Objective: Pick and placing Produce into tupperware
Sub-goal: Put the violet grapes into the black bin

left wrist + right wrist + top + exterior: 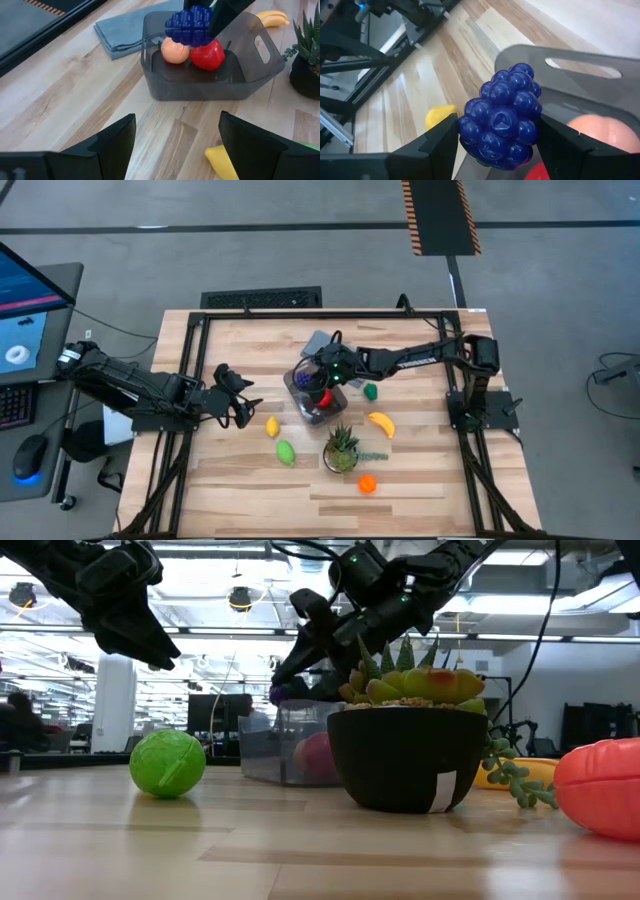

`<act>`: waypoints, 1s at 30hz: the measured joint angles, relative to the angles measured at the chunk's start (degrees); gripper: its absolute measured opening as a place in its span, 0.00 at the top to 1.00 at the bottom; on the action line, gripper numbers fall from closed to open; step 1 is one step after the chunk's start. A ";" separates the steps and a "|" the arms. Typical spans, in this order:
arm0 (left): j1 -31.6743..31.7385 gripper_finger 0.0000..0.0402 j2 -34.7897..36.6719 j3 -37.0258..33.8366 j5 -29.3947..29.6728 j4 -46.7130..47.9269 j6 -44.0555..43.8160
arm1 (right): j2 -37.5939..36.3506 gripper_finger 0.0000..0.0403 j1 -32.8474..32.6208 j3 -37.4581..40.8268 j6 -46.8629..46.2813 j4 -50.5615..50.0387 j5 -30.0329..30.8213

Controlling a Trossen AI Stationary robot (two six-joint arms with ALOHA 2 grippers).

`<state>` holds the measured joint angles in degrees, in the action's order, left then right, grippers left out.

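At the left of the worktop (240,490) the left claw (243,402) hangs wide and empty, well left of the tupperware (300,402), with a yellow lemon (271,426) and a green lime (286,451) just beyond it. The right claw (497,131) holds a blue bunch of grapes (502,120) directly above the tupperware, where a peach (175,51) and a red fruit (207,55) already lie. Right of the tub sit the potted plant (341,450), a small green fruit (371,391), the banana (381,423) and an orange fruit (367,483).

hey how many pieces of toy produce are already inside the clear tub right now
2: an orange-pink fruit and a red one lie on the tub floor. The right gripper holds blue grapes above it, not yet dropped. Others may be hidden.
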<state>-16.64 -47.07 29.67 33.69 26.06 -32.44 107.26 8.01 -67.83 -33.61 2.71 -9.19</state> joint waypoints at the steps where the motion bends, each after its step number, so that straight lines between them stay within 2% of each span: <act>1: 0.00 0.32 0.00 0.00 0.00 0.02 0.01 | -0.02 0.36 0.02 -0.04 0.36 0.18 0.00; 11: 0.00 0.32 0.00 0.00 0.11 0.11 0.01 | -0.02 0.30 1.18 -0.04 0.64 0.06 -1.36; 30: 0.00 0.32 0.00 0.00 0.17 0.04 0.01 | -0.09 0.29 1.13 -0.04 0.62 -0.12 -1.51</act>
<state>-16.64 -47.07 29.67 33.87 26.11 -32.42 107.18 9.15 -67.88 -32.99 2.59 -10.70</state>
